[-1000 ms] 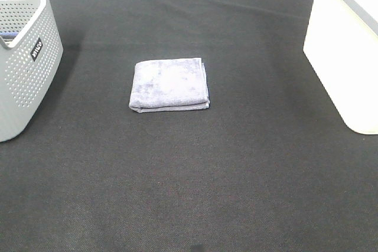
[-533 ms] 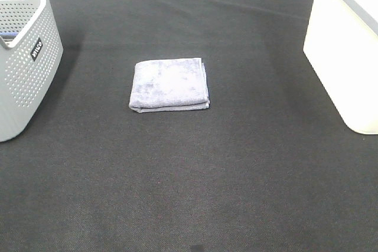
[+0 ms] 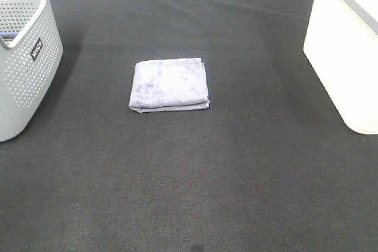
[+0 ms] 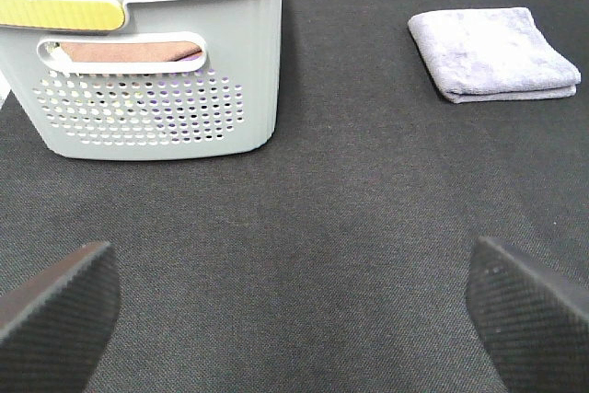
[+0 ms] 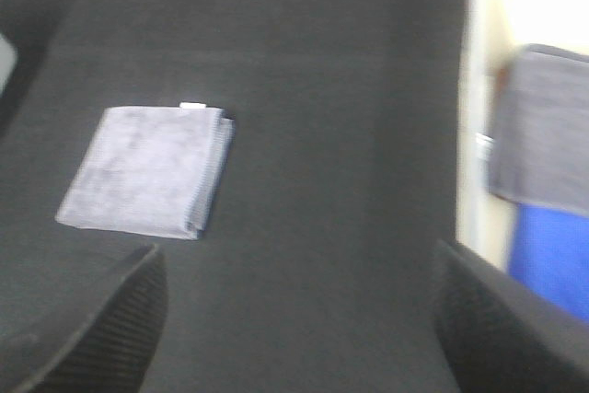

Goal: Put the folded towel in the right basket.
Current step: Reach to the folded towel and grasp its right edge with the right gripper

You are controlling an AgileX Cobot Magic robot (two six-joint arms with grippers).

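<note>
Your folded towel lies flat at the table's middle, ahead of the left tool and right tool, the left spread wide, the right part open, both empty, the right nearer the right-edge basket.

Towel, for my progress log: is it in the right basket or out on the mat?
Out. The folded towel lies flat on the black mat, apart from the white right basket.

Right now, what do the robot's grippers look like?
Only the fingertips show. The left gripper has two black, blunt pads with a fine cross-hatched texture. The right gripper has the same dark textured tips, though that view is blurred. No cables or markings show, and the high view shows no arm.
</note>
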